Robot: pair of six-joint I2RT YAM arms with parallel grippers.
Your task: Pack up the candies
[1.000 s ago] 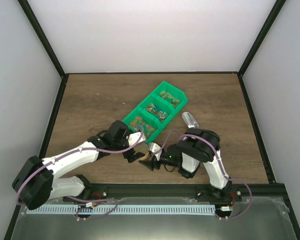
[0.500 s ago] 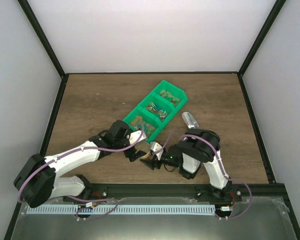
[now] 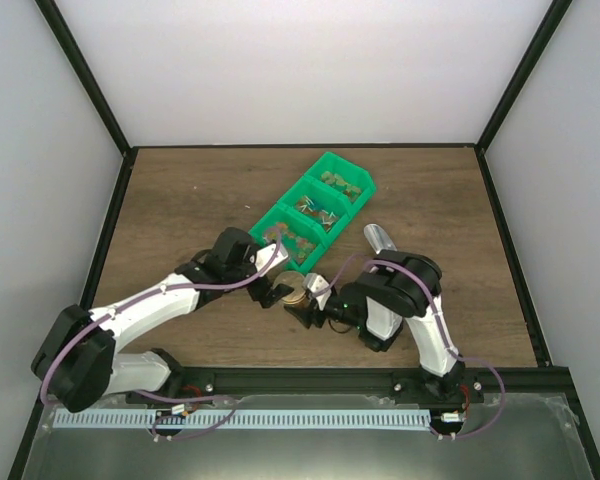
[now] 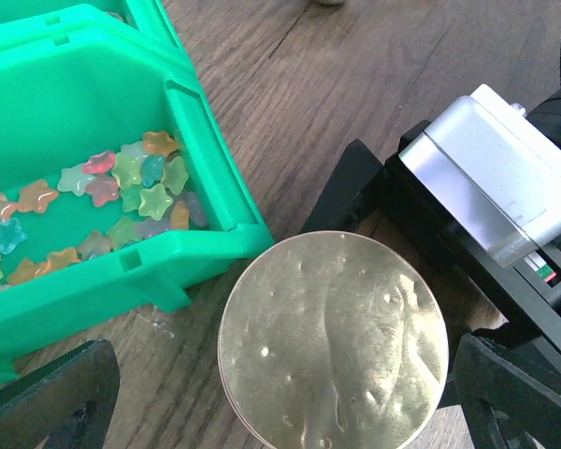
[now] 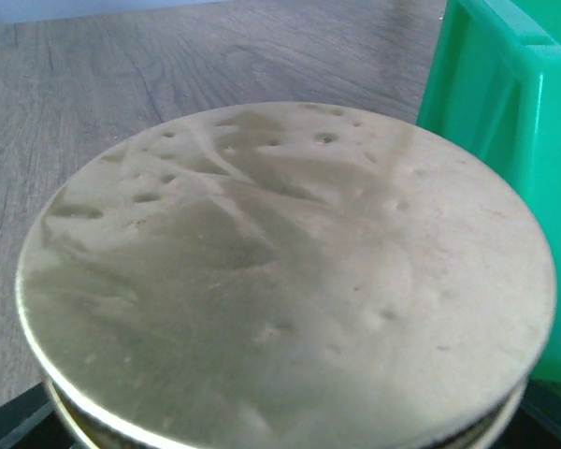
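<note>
Both stretched low, right claw gripping gold tin.

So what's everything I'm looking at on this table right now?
table: one, brown wood, under everything
green bins: three in a row, mid-table, running diagonally away from the arms
candies: many, tiny stars in orange, red, yellow and green, inside the bins
gold tin: one, round, lid on, right beside the nearest bin
metal scoop: one, silver, lying on the table to the right of the bins
robot arms: two, white and black, left and right, reaching in from the near edge
left pincer: open, fingers either side of the tin
right pincer: closed around the tin
</note>
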